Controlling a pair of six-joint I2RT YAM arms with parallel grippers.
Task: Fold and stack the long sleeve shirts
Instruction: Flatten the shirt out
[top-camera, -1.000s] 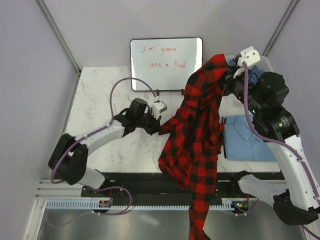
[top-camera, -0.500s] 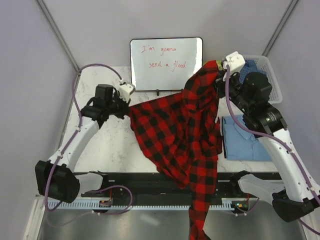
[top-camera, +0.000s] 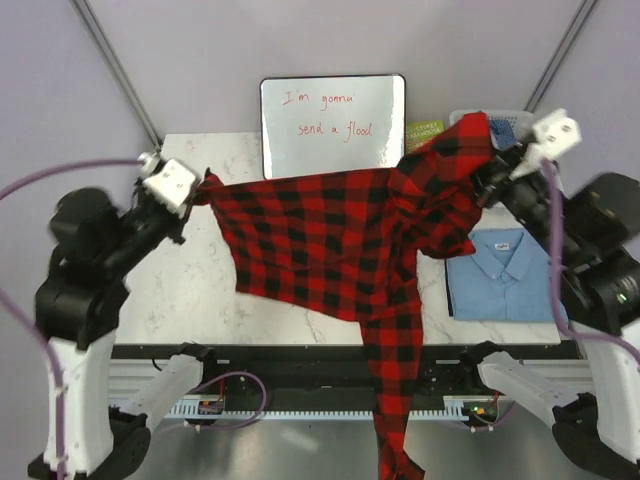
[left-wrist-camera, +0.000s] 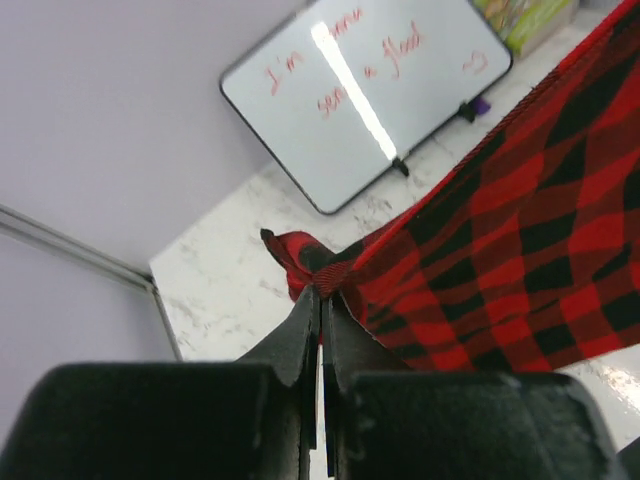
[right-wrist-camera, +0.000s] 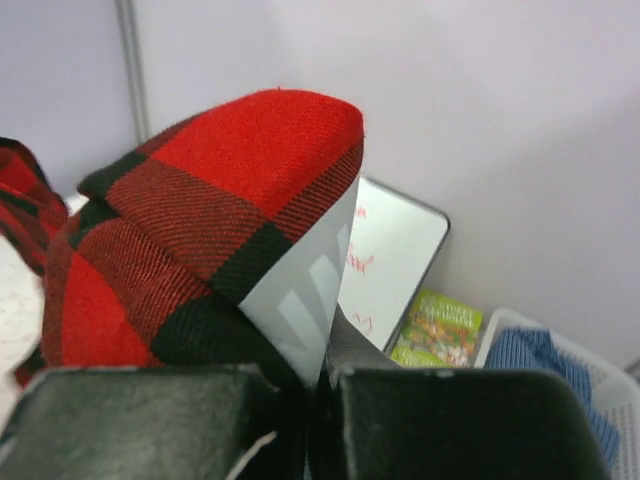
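The red-and-black checked flannel shirt (top-camera: 330, 240) is held in the air above the table (top-camera: 200, 290), stretched between the two arms. The left jaws are pressed together on one corner of the cloth at the far left. The right jaws are also clamped on the cloth, at the far right, where the fabric is draped over them and bunched. The shirt is probably spread this wide so that it becomes flat and its shape can be found before it is laid down for folding. One long part, probably a sleeve, hangs down over the near edge of the table, between the bases of the arms.

The light blue collared shirt (top-camera: 500, 275) lies on the table below the right arm, already folded with the collar up. It is probably meant as the bottom of the stack. A darker blue garment (top-camera: 505, 130) is seen in the white basket (top-camera: 525, 120) at the far right corner and seems not yet handled.

On the whiteboard (top-camera: 333, 125), "I'm gonna send a flood" is written in red. A white printed patch (right-wrist-camera: 300, 290) is seen on the flannel in the right wrist view, but no letters can be read there. The print on the green packet (top-camera: 425, 132) beside the board is too small to read.
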